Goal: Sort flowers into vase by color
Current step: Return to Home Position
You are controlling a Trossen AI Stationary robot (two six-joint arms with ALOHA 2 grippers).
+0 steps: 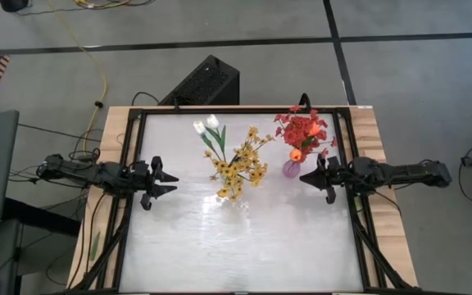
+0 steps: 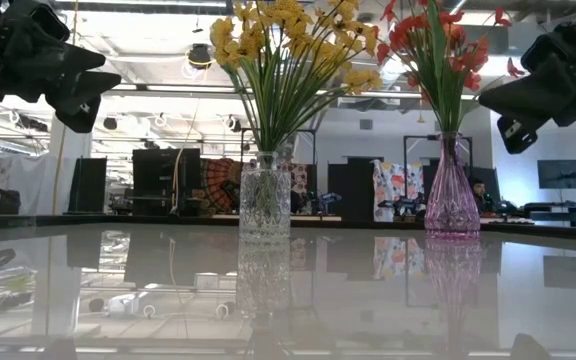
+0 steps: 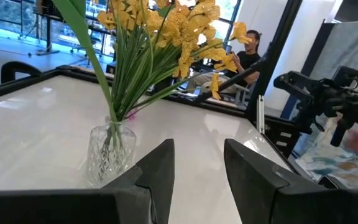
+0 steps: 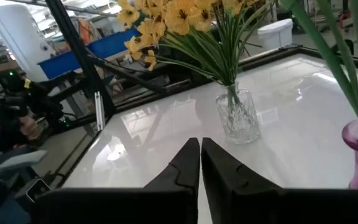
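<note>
Flowers (image 1: pixel 236 160) stand sorted: yellow sprays (image 1: pixel 242 170) and white tulips (image 1: pixel 206 124) in the clear glass vase (image 2: pixel 265 200) ahead of the left gripper (image 1: pixel 173 182), whose fingers are parted and empty. Red sprays (image 1: pixel 301 127) and orange tulips (image 1: pixel 296 154) fill the pink vase (image 2: pixel 452 205) just beside the right gripper (image 1: pixel 306 177), its fingertips pinched together on nothing. Sorting looks complete, so both arms need only pull clear to home.

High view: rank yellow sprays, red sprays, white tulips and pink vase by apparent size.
1. yellow sprays: widest spread.
2. red sprays: somewhat smaller.
3. white tulips and pink vase: both small and too alike to rank. The vase is partly hidden under the blooms.
</note>
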